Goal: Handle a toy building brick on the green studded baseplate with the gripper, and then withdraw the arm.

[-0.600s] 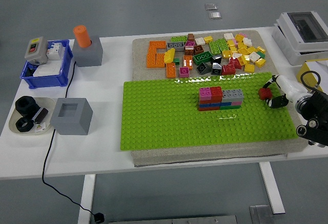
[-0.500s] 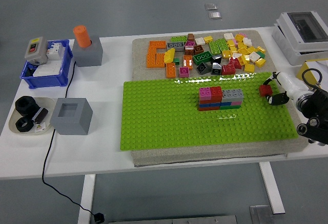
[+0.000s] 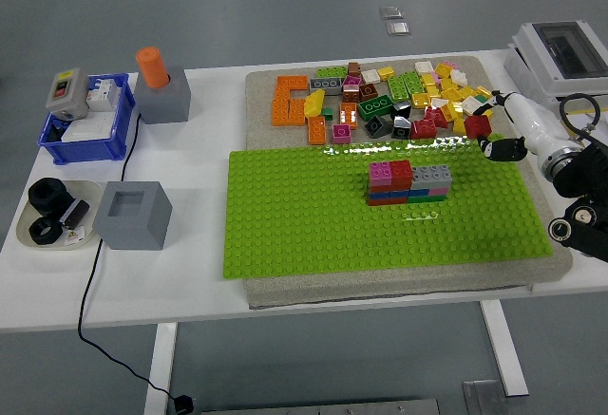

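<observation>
The green studded baseplate [image 3: 304, 220] lies on a beige pad in the middle of the table. A small stack of pink, red, grey and blue bricks [image 3: 408, 183] stands on it right of centre. My right hand [image 3: 491, 134] comes in from the right edge and is shut on a small red brick [image 3: 477, 125]. It holds the brick over the baseplate's far right corner, at the edge of the loose brick pile [image 3: 418, 102]. The left arm is out of view.
Orange bricks [image 3: 293, 100] lie at the pad's back left. A grey block with an orange cylinder [image 3: 161, 90], a hollow grey block [image 3: 133, 214], a blue bin [image 3: 85, 125] and a plate of black parts [image 3: 49, 214] stand at the left. A white box [image 3: 565, 64] stands at the back right.
My right hand has moved away from me and slightly left, carrying the red brick from above the baseplate's right side to its far edge by the loose pile.
</observation>
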Controlling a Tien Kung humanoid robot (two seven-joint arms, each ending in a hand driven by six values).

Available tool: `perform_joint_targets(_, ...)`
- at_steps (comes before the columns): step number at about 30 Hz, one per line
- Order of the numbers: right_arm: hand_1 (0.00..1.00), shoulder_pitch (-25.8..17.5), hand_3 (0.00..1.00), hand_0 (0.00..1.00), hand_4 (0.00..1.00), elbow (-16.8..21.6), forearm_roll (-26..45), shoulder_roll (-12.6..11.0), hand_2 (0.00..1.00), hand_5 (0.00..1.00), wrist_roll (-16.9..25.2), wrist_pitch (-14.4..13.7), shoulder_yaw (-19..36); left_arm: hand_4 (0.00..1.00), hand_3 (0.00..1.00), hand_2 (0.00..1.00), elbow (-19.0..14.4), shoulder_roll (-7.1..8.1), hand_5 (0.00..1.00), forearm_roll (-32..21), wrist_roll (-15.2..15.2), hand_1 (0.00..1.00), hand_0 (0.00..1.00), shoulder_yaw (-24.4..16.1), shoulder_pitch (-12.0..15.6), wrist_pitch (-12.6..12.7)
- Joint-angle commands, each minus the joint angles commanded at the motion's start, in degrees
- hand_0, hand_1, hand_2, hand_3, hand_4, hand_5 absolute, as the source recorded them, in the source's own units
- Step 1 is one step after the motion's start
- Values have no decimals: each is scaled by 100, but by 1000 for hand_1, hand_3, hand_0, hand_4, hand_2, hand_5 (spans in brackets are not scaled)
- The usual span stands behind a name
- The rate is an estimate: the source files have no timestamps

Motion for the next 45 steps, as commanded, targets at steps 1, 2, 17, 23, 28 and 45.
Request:
perform_joint_targets(1, 950, -41, 544, 805, 546, 132, -39, -38, 945, 2, -30, 2, 26, 822, 822, 709, 0, 2, 539, 1, 1, 728, 774, -1, 2, 0)
perform_joint_targets(2, 950, -72, 544, 805, 546, 244, -69, -66, 945, 2, -54, 4, 37, 822, 822, 709, 0, 3, 539, 0, 1, 728, 774, -1, 4, 1)
perform_joint_targets(17, 944, -142, 528, 802, 531, 671, 41, 151, 935, 2, -32, -28, -269, 822, 822, 709, -3, -21, 536, -50, 2, 727, 774, 23, 20, 15)
perform_joint_targets(23, 942, -108, 527, 800, 531, 660, 96, 237, 934, 2, -6, -32, -354, 820, 822, 709, -5, -21, 536, -43, 5, 727, 774, 16, 20, 21)
perform_joint_targets(28, 941, -86, 528, 800, 532, 615, 145, 299, 933, 2, 14, -33, -397, 821, 822, 709, -5, -20, 537, -48, 2, 727, 774, 22, 21, 22)
perform_joint_targets(45, 940, -65, 525, 798, 534, 510, 267, 406, 932, 2, 68, -32, -502, 820, 823, 709, -3, -19, 537, -29, -5, 727, 774, 12, 15, 24)
